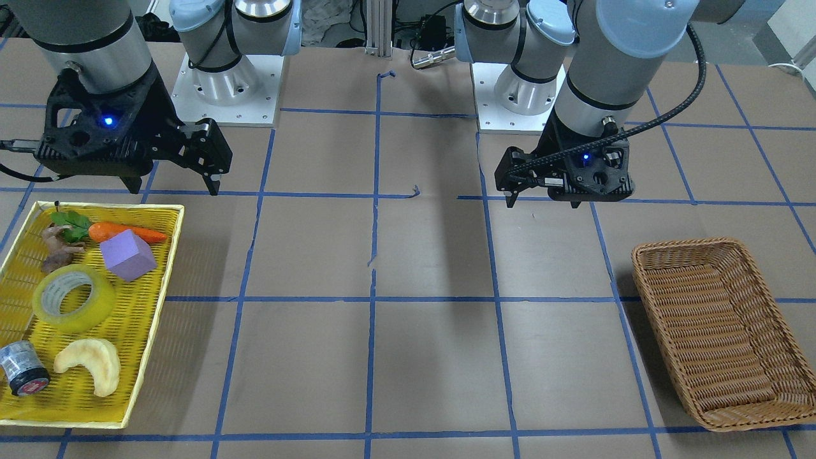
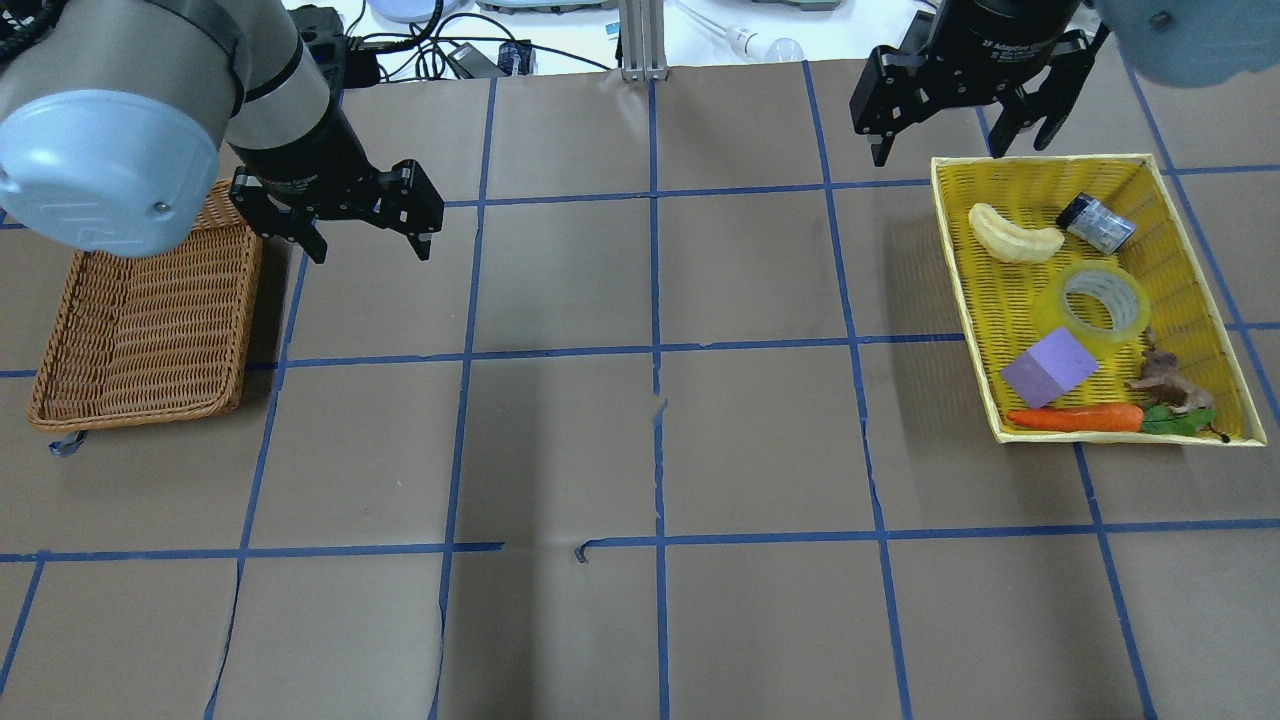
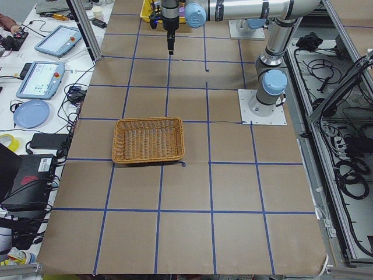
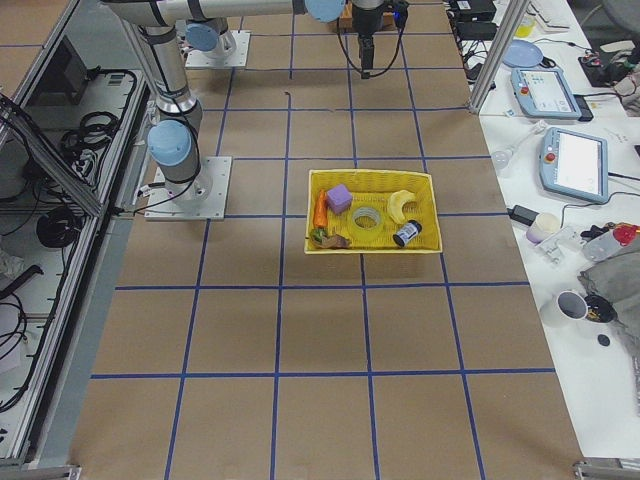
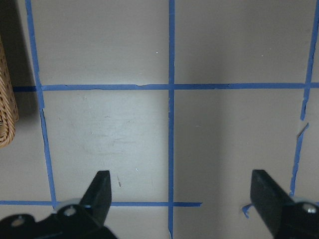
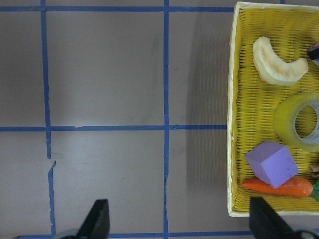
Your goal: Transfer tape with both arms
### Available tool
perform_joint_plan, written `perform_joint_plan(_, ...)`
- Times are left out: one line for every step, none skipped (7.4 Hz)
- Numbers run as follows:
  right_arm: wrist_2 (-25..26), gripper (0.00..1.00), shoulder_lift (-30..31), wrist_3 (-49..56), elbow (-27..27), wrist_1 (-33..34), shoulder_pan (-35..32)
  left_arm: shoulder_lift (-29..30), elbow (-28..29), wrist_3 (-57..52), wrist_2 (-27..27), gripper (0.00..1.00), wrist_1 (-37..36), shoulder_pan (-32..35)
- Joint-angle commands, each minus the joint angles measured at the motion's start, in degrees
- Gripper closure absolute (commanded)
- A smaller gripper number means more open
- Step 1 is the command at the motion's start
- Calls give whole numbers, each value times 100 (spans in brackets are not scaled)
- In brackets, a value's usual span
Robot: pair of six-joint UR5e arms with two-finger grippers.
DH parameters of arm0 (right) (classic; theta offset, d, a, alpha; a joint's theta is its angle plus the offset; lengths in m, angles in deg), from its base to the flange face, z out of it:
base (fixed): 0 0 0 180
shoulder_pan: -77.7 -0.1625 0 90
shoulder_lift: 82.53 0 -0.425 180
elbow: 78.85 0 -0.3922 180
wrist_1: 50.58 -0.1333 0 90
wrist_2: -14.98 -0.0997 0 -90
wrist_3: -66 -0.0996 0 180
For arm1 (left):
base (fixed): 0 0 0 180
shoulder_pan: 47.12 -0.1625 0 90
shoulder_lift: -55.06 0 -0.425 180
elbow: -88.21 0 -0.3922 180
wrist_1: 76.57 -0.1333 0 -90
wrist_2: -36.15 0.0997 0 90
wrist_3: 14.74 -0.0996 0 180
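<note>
The tape [image 1: 73,298] is a translucent yellow roll with a pale core. It lies flat in the yellow tray [image 1: 173,255]. It also shows in the overhead view [image 2: 1103,303] and at the right edge of the right wrist view [image 6: 299,122]. My right gripper [image 2: 950,150] is open and empty. It hangs above the table beside the tray's corner [image 1: 175,188], apart from the tape. My left gripper [image 2: 372,250] is open and empty. It hangs over bare table next to the wicker basket [image 2: 150,310], and its fingers [image 5: 99,191] frame blue grid lines.
The tray also holds a purple block [image 1: 127,255], a carrot [image 1: 127,233], a pale crescent [image 1: 89,366], a small grey cylinder [image 1: 22,370] and a brown root [image 1: 57,252]. The wicker basket [image 1: 720,331] holds nothing. Brown paper with a blue tape grid covers the table between them.
</note>
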Motion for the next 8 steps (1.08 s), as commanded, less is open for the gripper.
perform_joint_plan(-27, 0, -3, -1, 13, 6, -1, 0, 0, 0, -14, 0, 1, 9)
perform_joint_plan(-19, 0, -3, -1, 14, 6, 7, 0, 0, 0, -14, 0, 1, 9)
perform_joint_plan(-19, 0, -3, 8, 22, -28, -1, 0, -8, 9, -14, 0, 1, 9)
perform_joint_plan(-27, 0, -3, -1, 22, -20, -1, 0, -17, 9, -14, 0, 1, 9)
perform_joint_plan(-19, 0, -3, 8, 22, -37, -1, 0, -17, 9, -14, 0, 1, 9)
perform_joint_plan(-19, 0, 6, 8, 22, -72, 7, 0, -17, 9, -14, 0, 1, 9)
perform_joint_plan(-19, 0, -3, 16, 22, -73, 16, 0, -17, 0, -14, 0, 1, 9)
perform_joint_plan(-53, 0, -3, 25, 22, -55, 16, 0, -35, 9, -23, 0, 1, 9)
